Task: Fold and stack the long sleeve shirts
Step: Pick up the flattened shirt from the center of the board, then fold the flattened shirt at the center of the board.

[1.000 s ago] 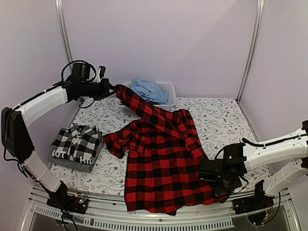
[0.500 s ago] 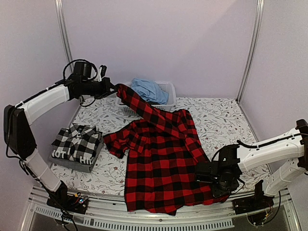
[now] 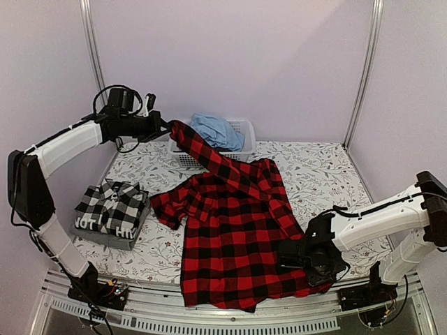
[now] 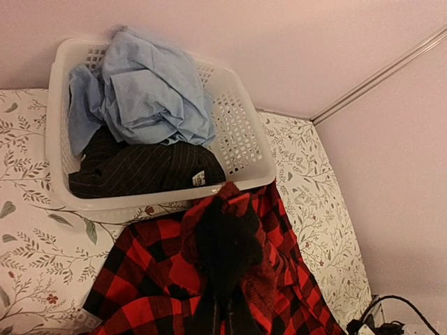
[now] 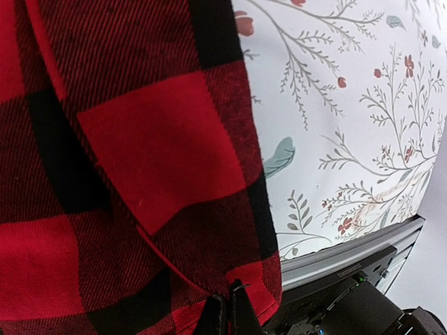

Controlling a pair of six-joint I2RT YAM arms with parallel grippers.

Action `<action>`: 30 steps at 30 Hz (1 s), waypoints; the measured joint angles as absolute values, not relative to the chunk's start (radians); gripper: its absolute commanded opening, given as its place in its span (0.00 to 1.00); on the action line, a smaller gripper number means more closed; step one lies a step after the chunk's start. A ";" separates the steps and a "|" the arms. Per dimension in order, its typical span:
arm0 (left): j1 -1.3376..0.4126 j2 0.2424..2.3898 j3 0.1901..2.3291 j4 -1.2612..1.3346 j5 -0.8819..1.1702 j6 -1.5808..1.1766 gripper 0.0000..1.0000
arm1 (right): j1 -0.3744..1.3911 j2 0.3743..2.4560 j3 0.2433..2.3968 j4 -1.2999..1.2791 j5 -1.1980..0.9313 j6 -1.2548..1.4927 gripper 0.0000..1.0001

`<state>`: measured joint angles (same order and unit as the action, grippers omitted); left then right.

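Floral-print table point(image 3: 318, 171), lilac walls; landmark is the white basket point(image 3: 246, 134) at the far edge, holding blue cloth point(image 3: 216, 129).

- Red-and-black flannel point(image 3: 230, 230): spread from the basket's front down to the near table edge, one sleeve lifted up to the basket's left corner.
- Left gripper point(image 3: 166, 128): just left of the basket, clamped tight on that raised sleeve.
- Right gripper point(image 3: 283, 259): well away from the basket, fingers pinched together on the flannel's near-right hem.
- Black-and-white check shirt point(image 3: 112, 207): folded, well left of the basket, on top of a dark grey shirt point(image 3: 105, 236).
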<state>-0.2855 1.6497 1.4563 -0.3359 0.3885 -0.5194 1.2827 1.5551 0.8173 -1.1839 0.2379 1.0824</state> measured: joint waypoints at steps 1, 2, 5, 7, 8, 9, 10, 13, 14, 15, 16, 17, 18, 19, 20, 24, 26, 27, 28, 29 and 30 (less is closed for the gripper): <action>-0.286 1.650 1.458 -0.336 0.390 -0.519 0.00 | 1.283 1.555 0.824 -1.187 0.240 1.084 0.00; -0.285 1.650 1.459 -0.336 0.390 -0.519 0.00 | 1.283 1.555 0.831 -1.189 0.242 1.083 0.00; -0.285 1.651 1.471 -0.338 0.400 -0.518 0.00 | 1.283 1.535 0.863 -1.183 0.250 1.081 0.00; -0.285 1.652 1.491 -0.341 0.409 -0.515 0.00 | 1.283 1.498 0.886 -1.164 0.247 1.069 0.00; -0.285 1.657 1.507 -0.344 0.416 -0.512 0.00 | 1.283 1.477 0.897 -1.148 0.241 1.056 0.00; -0.285 1.663 1.528 -0.347 0.424 -0.508 0.00 | 1.283 1.456 0.907 -1.127 0.231 1.046 0.00; -0.285 1.672 1.553 -0.350 0.432 -0.503 0.00 | 1.283 1.430 0.918 -1.097 0.218 1.029 0.00; -0.285 1.703 1.634 -0.358 0.446 -0.490 0.00 | 1.284 1.374 0.937 -1.008 0.170 0.977 0.00; -0.285 1.709 1.651 -0.358 0.447 -0.487 0.00 | 1.284 1.363 0.944 -0.977 0.152 0.959 0.00; -0.285 1.716 1.670 -0.363 0.450 -0.484 0.00 | 1.284 1.360 0.954 -0.944 0.132 0.939 0.00; -0.285 1.723 1.687 -0.365 0.454 -0.481 0.00 | 1.285 1.363 0.964 -0.912 0.111 0.920 0.00; -0.285 1.731 1.707 -0.368 0.458 -0.479 0.00 | 1.285 1.369 0.973 -0.883 0.092 0.903 0.00; -0.285 1.737 1.721 -0.372 0.459 -0.477 0.00 | 1.285 1.378 0.981 -0.858 0.074 0.890 0.00; -0.285 1.742 1.733 -0.376 0.460 -0.476 0.00 | 1.286 1.391 0.990 -0.830 0.058 0.876 0.00; -0.285 1.747 1.745 -0.381 0.460 -0.474 0.00 | 1.286 1.408 0.996 -0.802 0.036 0.868 0.00; -0.285 1.752 1.775 -0.391 0.452 -0.467 0.00 | 1.288 1.484 1.013 -0.702 -0.035 0.836 0.00; -0.285 1.752 1.785 -0.396 0.444 -0.464 0.00 | 1.288 1.515 1.024 -0.672 -0.058 0.828 0.00; -0.285 1.752 1.788 -0.396 0.440 -0.462 0.00 | 1.288 1.529 1.028 -0.655 -0.070 0.825 0.00; -0.285 1.752 1.789 -0.398 0.437 -0.460 0.00 | 1.288 1.539 1.028 -0.642 -0.079 0.824 0.00; -0.285 1.752 1.789 -0.402 0.437 -0.460 0.00 | 1.288 1.545 1.027 -0.635 -0.085 0.825 0.00; -0.285 1.752 1.789 -0.407 0.437 -0.459 0.00 | 1.288 1.547 1.024 -0.629 -0.089 0.828 0.00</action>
